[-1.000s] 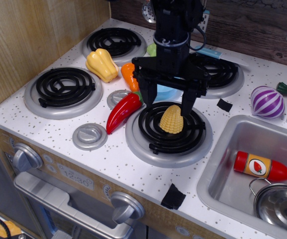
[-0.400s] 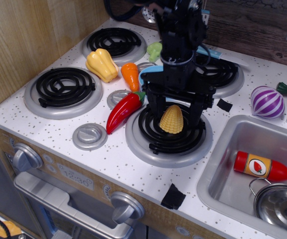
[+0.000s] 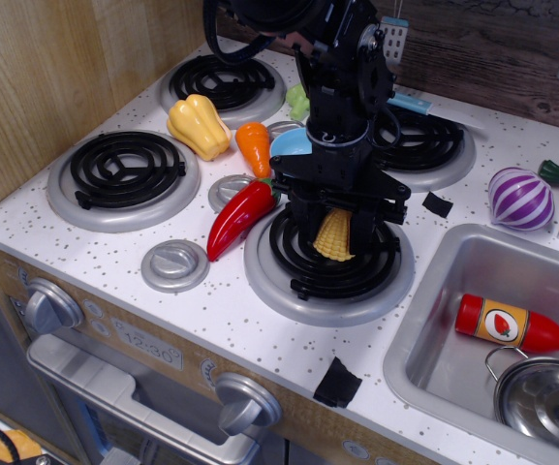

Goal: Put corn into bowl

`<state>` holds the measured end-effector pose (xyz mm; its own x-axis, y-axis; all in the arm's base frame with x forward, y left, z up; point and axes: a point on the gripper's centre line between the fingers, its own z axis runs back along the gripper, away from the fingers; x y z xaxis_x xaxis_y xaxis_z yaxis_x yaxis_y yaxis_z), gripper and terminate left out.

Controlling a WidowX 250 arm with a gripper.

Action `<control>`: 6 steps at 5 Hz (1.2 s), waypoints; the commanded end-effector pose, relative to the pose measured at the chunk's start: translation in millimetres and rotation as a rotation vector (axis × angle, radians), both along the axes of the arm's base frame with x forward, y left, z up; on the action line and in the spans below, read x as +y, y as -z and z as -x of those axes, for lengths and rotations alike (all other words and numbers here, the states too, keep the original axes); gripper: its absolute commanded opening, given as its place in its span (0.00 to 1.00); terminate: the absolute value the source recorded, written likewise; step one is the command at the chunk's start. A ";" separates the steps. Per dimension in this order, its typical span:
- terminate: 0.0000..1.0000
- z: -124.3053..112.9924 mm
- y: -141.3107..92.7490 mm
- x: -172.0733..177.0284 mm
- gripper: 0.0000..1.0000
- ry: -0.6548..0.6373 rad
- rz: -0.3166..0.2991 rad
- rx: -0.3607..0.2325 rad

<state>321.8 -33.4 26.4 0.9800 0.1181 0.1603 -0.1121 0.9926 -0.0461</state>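
Note:
The yellow corn [image 3: 332,237] lies on the front right burner [image 3: 329,257], its bumpy kernels showing between my fingers. My gripper [image 3: 333,231] has come down over it, with the left finger [image 3: 304,221] and right finger [image 3: 361,228] pressed against its two sides, so it is shut on the corn. The corn still rests on the coil. The light blue bowl [image 3: 290,144] stands just behind, between the burners, and the arm hides most of it.
A red chili pepper [image 3: 242,216] lies left of the burner, with a carrot [image 3: 254,147] and a yellow bell pepper [image 3: 199,126] further back left. A purple onion [image 3: 520,198] sits right. The sink [image 3: 424,320] holds a ketchup bottle [image 3: 512,325] and a steel pot [image 3: 548,402].
The gripper has dropped lower around the corn and its fingers have closed in from a wide spread to touch the corn's sides. The corn has stayed on the burner.

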 end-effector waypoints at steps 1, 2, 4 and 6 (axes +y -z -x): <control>0.00 -4.1 -26.5 6.0 0.00 0.007 -0.068 -0.031; 0.00 -12.1 -52.6 18.7 0.00 0.041 -0.158 -0.073; 0.00 -56.3 -72.1 55.4 0.00 0.246 -0.269 -0.200; 0.00 -81.7 -62.7 64.4 1.00 0.323 -0.189 -0.254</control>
